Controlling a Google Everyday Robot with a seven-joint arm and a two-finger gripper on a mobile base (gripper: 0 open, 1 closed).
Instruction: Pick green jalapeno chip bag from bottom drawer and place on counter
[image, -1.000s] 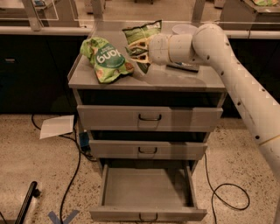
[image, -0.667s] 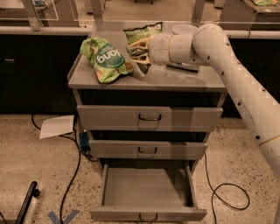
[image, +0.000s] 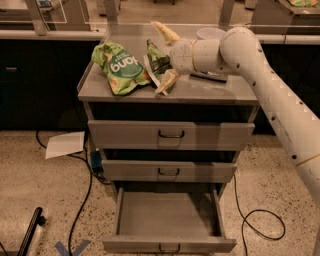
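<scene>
The green jalapeno chip bag (image: 155, 61) stands edge-on and crumpled on the counter (image: 215, 91), just right of the bigger lime-green bag (image: 121, 67). My gripper (image: 156, 57) reaches in from the right over the counter. It is open, with one finger (image: 165, 32) above the small bag and the other finger (image: 166, 81) below it, both spread wider than the bag. The bottom drawer (image: 167, 216) is pulled out at the foot of the cabinet, and its tray shows nothing in it.
A white bowl (image: 210, 33) and a flat dark object (image: 210, 76) lie on the counter behind and under my arm. The two upper drawers (image: 171, 134) are shut. On the floor are a sheet of paper (image: 65, 144), cables (image: 82, 200) and a black bar (image: 31, 231).
The fingers have spread apart. The small green bag has come down from a broad, held-up pose to stand edge-on on the counter between them.
</scene>
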